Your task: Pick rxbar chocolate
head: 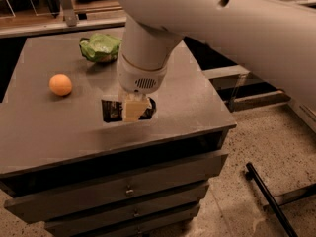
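Camera view: The robot's large white arm (207,19) sweeps in from the upper right and bends straight down over a dark grey cabinet top (54,132). Its round wrist section, with a small vented grille facing the camera, hangs directly above the front middle of the surface. The gripper (134,108) sits at the bottom of that wrist, a little above the cabinet top and right on the rxbar chocolate (111,111). A pale, cream-coloured part of the gripper covers the middle of the bar.

The rxbar chocolate hangs above the front part of the top, its dark glossy wrapper showing on either side of the gripper, more of it to the left. The gripper is clamped on the bar.

An orange round fruit (60,84) rests on the left part of the surface, well apart from the bar. A crumpled green snack bag (100,47) lies toward the back of the top, just beside the arm's wrist and partly behind it.

Below the top, the cabinet's front shows stacked grey drawers (128,189) with small handles. To the right, a speckled floor (266,137) carries a black rod (269,204) lying at a slant.
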Controlling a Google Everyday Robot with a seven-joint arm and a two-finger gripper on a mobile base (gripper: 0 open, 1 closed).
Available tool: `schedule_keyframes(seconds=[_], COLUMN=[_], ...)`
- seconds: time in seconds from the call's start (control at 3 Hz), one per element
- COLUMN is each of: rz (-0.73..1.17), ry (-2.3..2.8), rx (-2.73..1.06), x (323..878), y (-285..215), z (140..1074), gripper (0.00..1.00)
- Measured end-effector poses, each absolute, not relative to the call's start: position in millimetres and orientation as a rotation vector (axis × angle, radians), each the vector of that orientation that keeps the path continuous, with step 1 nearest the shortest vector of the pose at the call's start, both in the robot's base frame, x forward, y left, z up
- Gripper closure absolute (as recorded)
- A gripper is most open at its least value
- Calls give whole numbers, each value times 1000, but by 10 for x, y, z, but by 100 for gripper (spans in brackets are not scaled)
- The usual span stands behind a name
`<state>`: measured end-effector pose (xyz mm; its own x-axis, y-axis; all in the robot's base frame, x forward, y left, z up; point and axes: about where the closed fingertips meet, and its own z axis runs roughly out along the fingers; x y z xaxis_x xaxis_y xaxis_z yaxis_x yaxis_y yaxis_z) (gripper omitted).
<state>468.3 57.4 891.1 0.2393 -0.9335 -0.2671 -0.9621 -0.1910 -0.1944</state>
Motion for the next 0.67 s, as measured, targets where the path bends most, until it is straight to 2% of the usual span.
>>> schedule_keyframes(seconds=[0.67], rz=[130], ry=[1682], rx=[-2169], x=[4714], y=[630], z=[9286], gripper=[100])
